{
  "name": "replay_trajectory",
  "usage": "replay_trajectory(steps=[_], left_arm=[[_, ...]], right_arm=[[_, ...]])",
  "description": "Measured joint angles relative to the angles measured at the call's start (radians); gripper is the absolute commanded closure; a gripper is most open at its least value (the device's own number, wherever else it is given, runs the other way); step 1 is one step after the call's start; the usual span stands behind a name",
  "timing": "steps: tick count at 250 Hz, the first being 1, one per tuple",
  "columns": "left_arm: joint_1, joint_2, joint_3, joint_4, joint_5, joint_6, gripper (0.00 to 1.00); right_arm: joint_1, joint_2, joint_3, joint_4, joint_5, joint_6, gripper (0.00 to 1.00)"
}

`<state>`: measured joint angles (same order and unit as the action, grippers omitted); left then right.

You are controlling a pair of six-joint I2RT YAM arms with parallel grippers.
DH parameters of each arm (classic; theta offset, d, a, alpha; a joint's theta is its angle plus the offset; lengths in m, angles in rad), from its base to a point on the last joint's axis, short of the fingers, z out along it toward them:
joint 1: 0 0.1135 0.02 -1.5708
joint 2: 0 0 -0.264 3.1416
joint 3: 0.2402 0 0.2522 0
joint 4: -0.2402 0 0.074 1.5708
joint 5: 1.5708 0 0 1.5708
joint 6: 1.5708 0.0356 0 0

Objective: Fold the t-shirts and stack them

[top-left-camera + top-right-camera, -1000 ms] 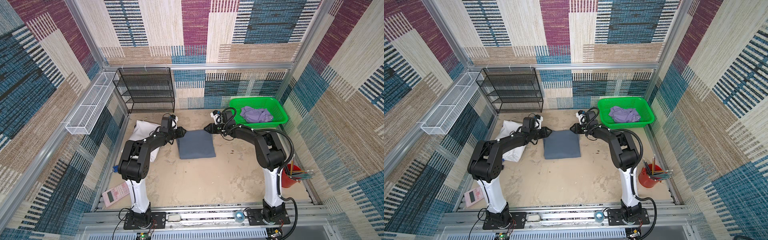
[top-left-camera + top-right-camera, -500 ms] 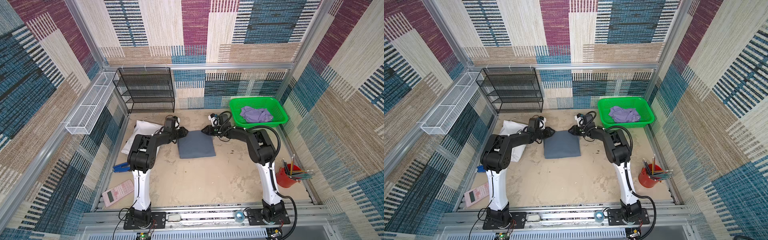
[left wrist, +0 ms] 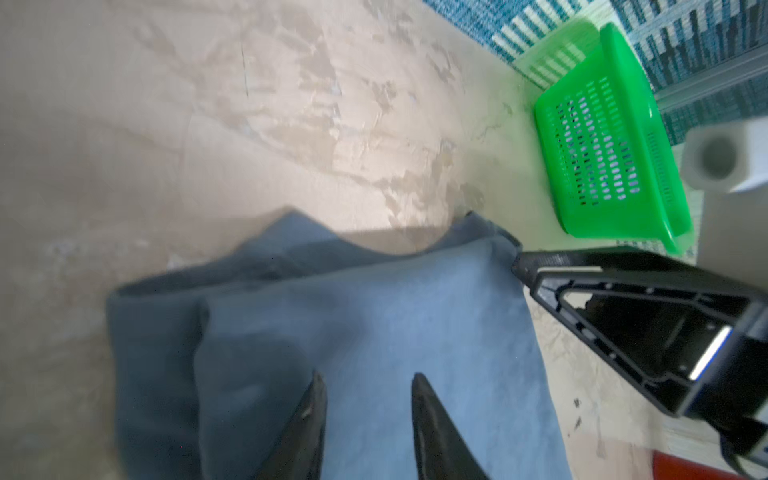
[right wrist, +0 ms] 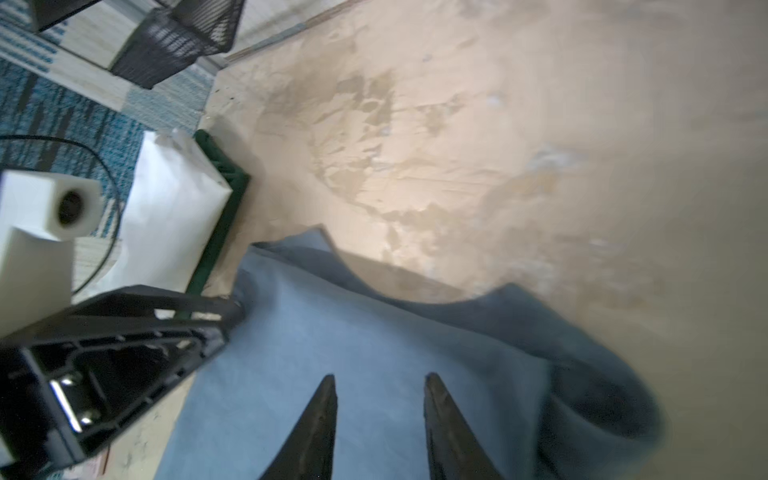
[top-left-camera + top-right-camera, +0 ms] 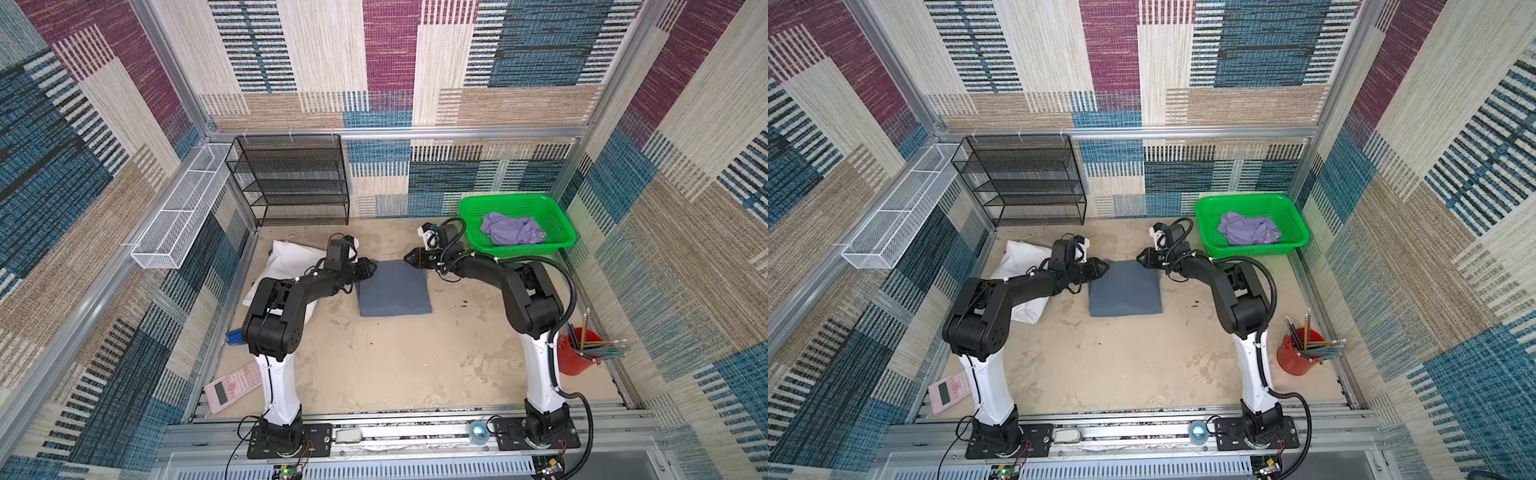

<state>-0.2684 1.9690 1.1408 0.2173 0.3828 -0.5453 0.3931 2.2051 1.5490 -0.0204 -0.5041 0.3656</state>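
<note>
Seen from my remote station, the slate blue-grey t-shirt (image 5: pixel 392 291) lies folded into a near-square pad just below the centre of the frame in both top views, flat on the scuffed sandy table (image 5: pixel 395 365). Its top face is smooth and uncreased, and its edges are uneven. My left gripper (image 5: pixel 372 266) sits at the pad's upper-left corner and my right gripper (image 5: pixel 409 259) at its upper-right corner, the two arms reaching in from either side. In the left wrist view my left gripper's fingers (image 3: pixel 318 399) stand a modest way apart over the cloth, with nothing caught between them. The right wrist view shows the same of my right gripper's fingers (image 4: pixel 328 399). Both wrist views show darker layers stacked under the paler top sheet, with one edge of the fold rippling in soft waves. The lavender-purple t-shirt (image 5: pixel 512 228) is crumpled in a loose heap inside the green basket (image 5: pixel 515 199) at the right of the frame, above the middle and well apart from the folded pad.
</note>
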Motion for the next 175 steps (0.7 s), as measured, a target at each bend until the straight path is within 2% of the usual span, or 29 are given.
replay_trajectory(steps=[36,84,137,175], left_arm=[[0.001,-0.013,-0.088,0.039,0.001,-0.036,0.64],[0.009,-0.005,-0.115,0.104,-0.003,-0.057,0.65],[0.003,-0.138,-0.189,0.104,-0.009,-0.049,0.65],[-0.034,-0.232,-0.283,0.107,0.03,-0.05,0.65]], right_arm=[[0.034,0.047,0.009,0.026,-0.042,0.028,0.64],[0.018,0.055,-0.056,0.068,-0.034,0.056,0.64],[0.012,-0.066,-0.141,0.05,0.017,0.051,0.63],[0.023,-0.188,-0.259,0.063,0.023,0.053,0.62]])
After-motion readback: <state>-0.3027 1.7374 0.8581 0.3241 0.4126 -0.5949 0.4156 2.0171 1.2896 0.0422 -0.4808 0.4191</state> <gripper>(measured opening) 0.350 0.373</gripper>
